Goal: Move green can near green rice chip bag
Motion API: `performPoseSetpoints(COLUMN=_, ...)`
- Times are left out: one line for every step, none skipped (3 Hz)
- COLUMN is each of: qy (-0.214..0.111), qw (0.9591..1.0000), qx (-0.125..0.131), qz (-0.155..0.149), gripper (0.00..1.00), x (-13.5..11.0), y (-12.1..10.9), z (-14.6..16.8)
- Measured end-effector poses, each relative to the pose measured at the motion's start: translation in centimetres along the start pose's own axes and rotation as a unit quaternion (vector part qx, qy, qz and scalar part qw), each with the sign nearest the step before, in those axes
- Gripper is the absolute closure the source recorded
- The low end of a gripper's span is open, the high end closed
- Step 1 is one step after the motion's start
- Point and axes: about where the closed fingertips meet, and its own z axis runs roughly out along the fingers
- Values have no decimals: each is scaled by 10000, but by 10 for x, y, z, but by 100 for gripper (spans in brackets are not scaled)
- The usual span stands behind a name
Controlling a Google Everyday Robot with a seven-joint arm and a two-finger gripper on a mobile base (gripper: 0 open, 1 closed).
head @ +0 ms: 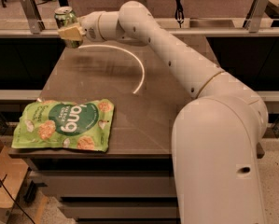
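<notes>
1. Grasp looks done: your two-finger gripper (72, 32) clamps the small dark green metal can (65, 18), seemingly clear of the brown table (148, 118).
2. You have yet to carry it to the flat light green crinkly chip bag (64, 124), well apart from the gripper, nearer the camera.

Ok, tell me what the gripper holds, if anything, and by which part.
The gripper, at the table's far left corner, holds the green can by its side, across the mid body, top rim clear.

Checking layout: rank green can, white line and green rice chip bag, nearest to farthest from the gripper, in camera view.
1. green can, held in the gripper, far left.
2. white line, curving just right of it.
3. green rice chip bag, near-left edge.
</notes>
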Motion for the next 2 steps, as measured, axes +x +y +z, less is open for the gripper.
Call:
performPoseSetpoints(qy=73, qw=9999, qx=-93, qz=48, gripper=100, x=0, y=0, z=3)
performPoseSetpoints(qy=539, qw=9979, qx=-351, qz=-55, gripper=100, x=-1, y=21, z=4)
